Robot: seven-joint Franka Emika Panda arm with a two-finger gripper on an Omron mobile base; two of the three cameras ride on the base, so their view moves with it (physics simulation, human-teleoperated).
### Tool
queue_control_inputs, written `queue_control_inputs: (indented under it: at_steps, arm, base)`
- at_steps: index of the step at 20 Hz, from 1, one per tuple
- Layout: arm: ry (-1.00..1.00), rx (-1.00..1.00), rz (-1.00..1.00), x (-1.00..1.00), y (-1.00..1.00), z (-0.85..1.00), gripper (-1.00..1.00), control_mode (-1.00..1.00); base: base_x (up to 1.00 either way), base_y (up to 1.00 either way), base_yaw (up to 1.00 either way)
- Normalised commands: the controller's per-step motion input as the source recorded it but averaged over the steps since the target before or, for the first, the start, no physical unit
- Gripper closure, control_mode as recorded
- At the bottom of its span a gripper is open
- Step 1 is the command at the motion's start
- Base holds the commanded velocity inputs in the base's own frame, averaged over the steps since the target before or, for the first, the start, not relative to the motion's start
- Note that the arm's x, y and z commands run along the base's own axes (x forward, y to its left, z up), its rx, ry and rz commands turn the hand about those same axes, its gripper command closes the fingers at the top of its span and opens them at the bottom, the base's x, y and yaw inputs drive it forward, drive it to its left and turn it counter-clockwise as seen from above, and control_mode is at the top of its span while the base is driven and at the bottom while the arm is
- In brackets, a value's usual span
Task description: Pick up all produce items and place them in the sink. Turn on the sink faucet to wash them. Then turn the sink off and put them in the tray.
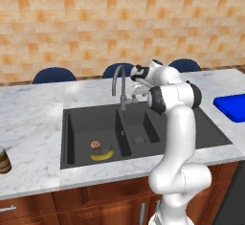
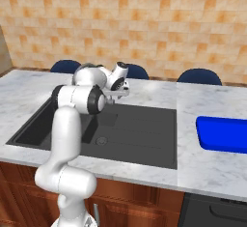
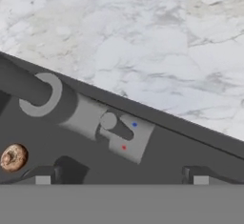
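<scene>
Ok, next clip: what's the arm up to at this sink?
The banana and the small brown mushroom already lie in the left basin of the sink. The arm has its open gripper up beside the faucet, and the hand view looks down on the lever handle, so turning the water on seems next. No water is visible. The blue tray sits on the counter to the right.

White arm w/ dark joints rises from the base, bends fwd at the elbow, upper link reaching out level. Wrist turned down, hand tipped toward the back. Two-finger pincer [image 1: 135,93] hangs low at the far end of the reach; in the hand view its small dark fingertips [image 3: 43,178] stand wide apart, nothing between them.
</scene>
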Motion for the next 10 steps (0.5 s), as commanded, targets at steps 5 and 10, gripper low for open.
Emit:
queue_control_inputs:
  at_steps: [5, 10]
  arm:
    - [-0.02, 0.00, 0.02, 0.20, 0.04, -0.08, -1.00, -1.00]
    - [-0.03, 0.00, 0.02, 0.16, 0.03, -0.10, -1.00, -1.00]
  base:
    - [0.00, 0.00, 0.00]
    - [0.00, 0.00, 0.00]
